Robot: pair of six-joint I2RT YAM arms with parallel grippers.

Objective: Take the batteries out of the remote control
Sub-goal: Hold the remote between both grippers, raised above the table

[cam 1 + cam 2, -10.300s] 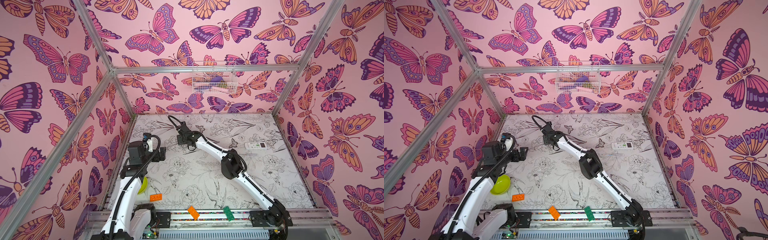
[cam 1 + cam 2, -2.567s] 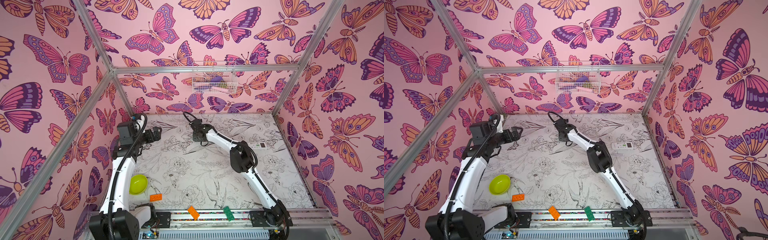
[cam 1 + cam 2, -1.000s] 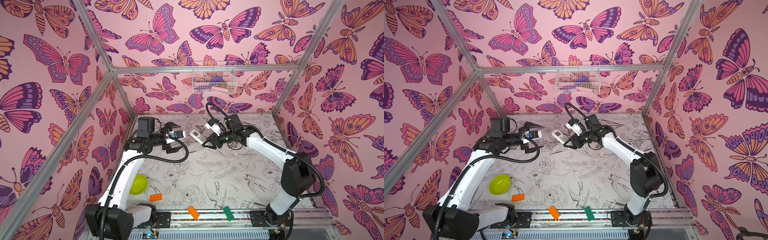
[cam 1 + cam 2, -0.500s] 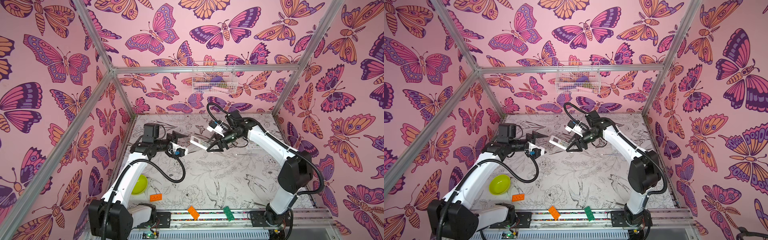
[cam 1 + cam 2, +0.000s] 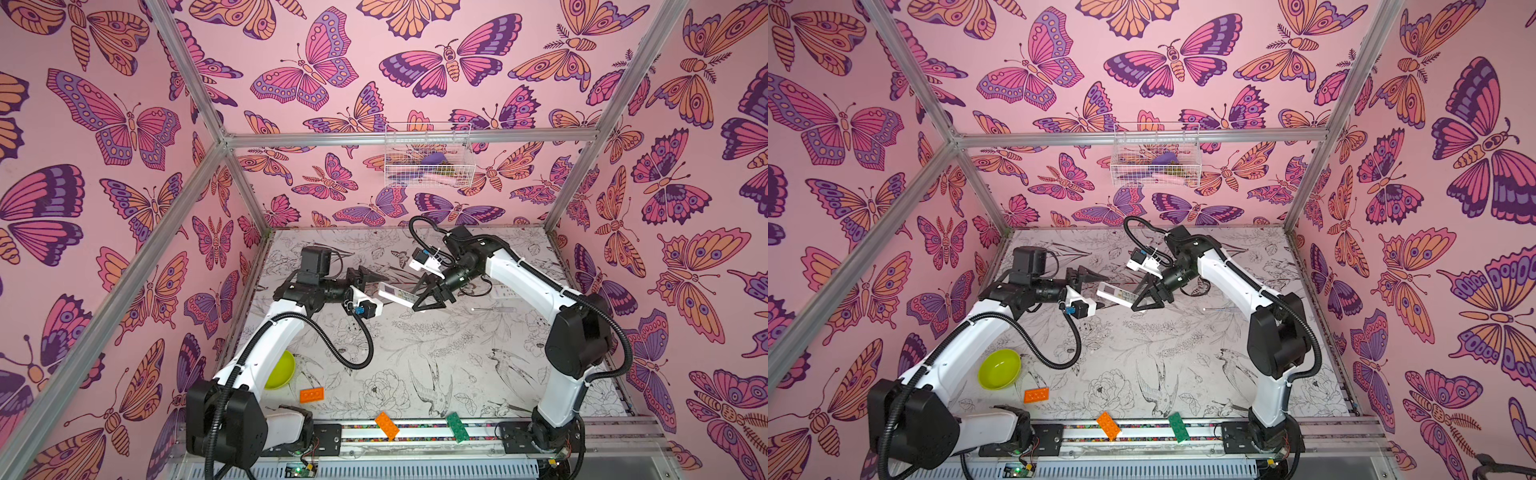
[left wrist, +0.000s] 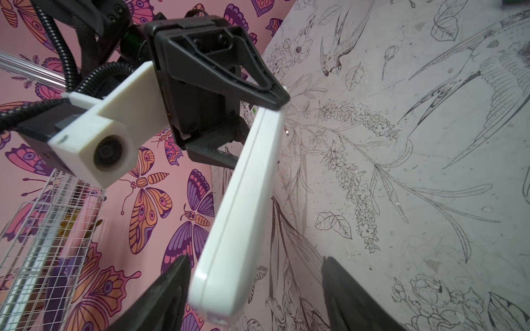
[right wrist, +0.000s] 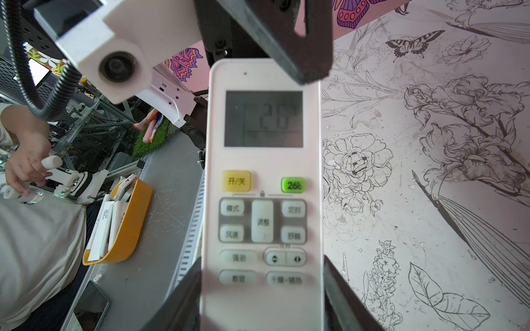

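While the grey flower-printed table (image 5: 415, 374) lies well below, I hold the white slab-shaped plastic remote control (image 5: 397, 294) in the air between my two arms. Its long axis runs from my right gripper (image 5: 417, 296), clamped across the button end, straight toward my left gripper (image 5: 380, 282), so the left is nearer the free display end. That end sits between my left fingers (image 6: 169, 292), which stand apart, gripping nothing. I cannot see the batteries. I judge they are inside, behind the back face.
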